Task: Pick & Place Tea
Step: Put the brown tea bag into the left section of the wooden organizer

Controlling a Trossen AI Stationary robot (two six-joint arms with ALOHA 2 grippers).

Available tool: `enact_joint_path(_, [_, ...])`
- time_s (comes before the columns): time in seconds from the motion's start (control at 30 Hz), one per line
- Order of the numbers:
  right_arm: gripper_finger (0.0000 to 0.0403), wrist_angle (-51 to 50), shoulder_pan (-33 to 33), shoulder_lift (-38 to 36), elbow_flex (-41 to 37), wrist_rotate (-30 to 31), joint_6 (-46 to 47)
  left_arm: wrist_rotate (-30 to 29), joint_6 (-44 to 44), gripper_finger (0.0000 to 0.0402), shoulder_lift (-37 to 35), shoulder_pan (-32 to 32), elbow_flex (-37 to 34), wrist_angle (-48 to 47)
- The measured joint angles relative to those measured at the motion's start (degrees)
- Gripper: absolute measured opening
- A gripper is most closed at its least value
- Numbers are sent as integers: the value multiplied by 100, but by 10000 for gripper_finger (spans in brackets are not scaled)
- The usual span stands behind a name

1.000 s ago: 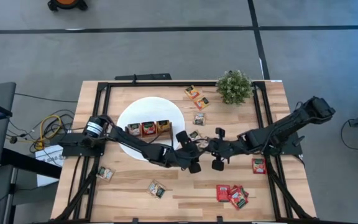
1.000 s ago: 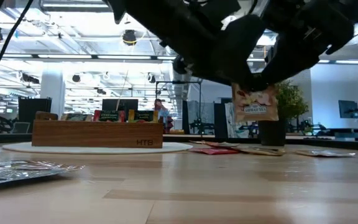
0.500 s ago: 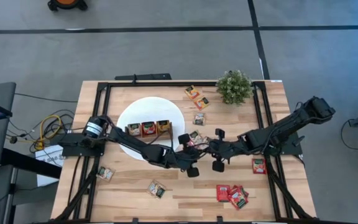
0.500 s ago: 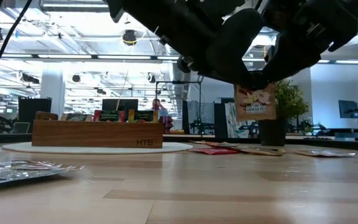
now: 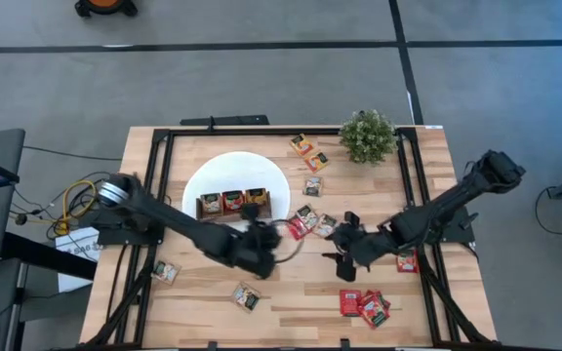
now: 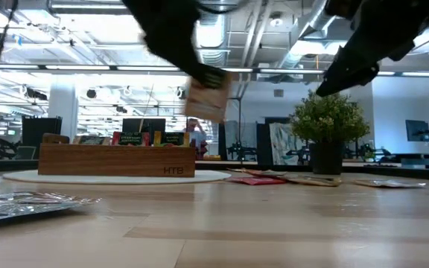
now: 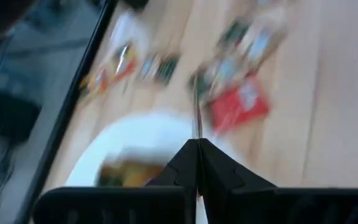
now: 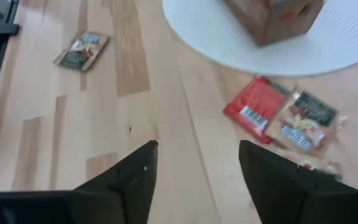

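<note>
My left gripper [image 5: 271, 242] hangs over the table's middle, just near of the white disc [image 5: 203, 177], shut on a tan tea sachet [image 6: 205, 95]. The left wrist view shows that sachet as a thin edge [image 7: 196, 118]. My right gripper [image 5: 343, 251] stands open to the right of it, with nothing between its fingers [image 8: 135, 180]. The brown wooden tray [image 5: 232, 203] rests on the disc with sachets in its compartments. A red sachet [image 5: 299, 222] and a tan one [image 5: 325, 225] lie flat between the two grippers. My left gripper pinches the tan sachet between its two shut fingers, at the sachet's upper edge [image 6: 213, 77]. The sachet hangs below the fingers, slightly tilted and clear of the table. In the wrist view it runs edge-on out of the fingertips [image 7: 197, 144].
A potted plant [image 5: 367, 135] stands at the far right. Loose sachets lie near it [image 5: 310, 156], at the near right [image 5: 364, 304], beside the right arm [image 5: 405, 259] and at the near left [image 5: 247, 295], [image 5: 166, 271]. Black frame rails [image 5: 164, 166] border the table.
The tan sachet has passed from my right gripper to my left. My left gripper shut on it and swung toward the table's left, toward the disc, carrying it clear of the table. My right gripper opened, let go and drew back toward the right and near edge.
</note>
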Motion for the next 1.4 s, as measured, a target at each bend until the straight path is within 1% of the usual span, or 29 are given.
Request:
enact_joint_path(0.07, [227, 41, 197, 0, 1, 403, -3, -66, -593, 0, -400, -87, -58, -1063])
enact_joint_path(0.13, [227, 53, 348, 0, 2, 693, -6, -43, -1169, 0, -851, -164, -189, -1928])
enact_joint_path(0.2, [225, 109, 444, 0, 2, 850, -45, 2, -1633, 0, -1337, -202, -449, -2503])
enact_joint_path(0.27, [221, 216, 476, 0, 2, 917, -164, 178, -1877, 0, -1847, -223, -797, -2777])
enact_joint_path(0.37, [214, 423, 476, 0, 4, 916, -379, 405, -2005, 0, -2672, -218, -1506, -2734])
enact_joint_path(0.47, [208, 644, 466, 0, 4, 915, -621, 565, -1985, 0, -3508, -144, -2291, -2427])
enact_joint_path(0.63, [199, 950, 460, 0, 4, 913, -978, 752, -1748, 0, -4740, 2, -3549, -1481])
enact_joint_path(0.73, [196, 1102, 453, 0, 4, 911, -1129, 1118, -1490, 0, -5249, 102, -4134, -840])
enact_joint_path(0.8, [194, 1181, 426, 0, 4, 893, -1209, 1369, -1255, 0, -5437, 181, -4328, -385])
enact_joint_path(0.87, [193, 1271, 392, -2, 6, 891, -1248, 1389, -1196, 0, -5518, 282, -4399, -153])
enact_joint_path(1.03, [192, 1280, 337, -2, 4, 887, -1248, 1395, -1196, 0, -5411, 650, -4488, -162])
enact_joint_path(1.13, [193, 1282, 339, -2, 4, 877, -1250, 1509, -1107, 0, -5247, 881, -4490, -135])
enact_joint_path(1.27, [192, 1281, 339, -2, 6, 871, -1250, 1855, -968, 0, -4955, 1184, -4490, -67])
enact_joint_path(1.4, [191, 1282, 361, -2, 4, 869, -1252, 2034, -962, 0, -4621, 1417, -4490, -43])
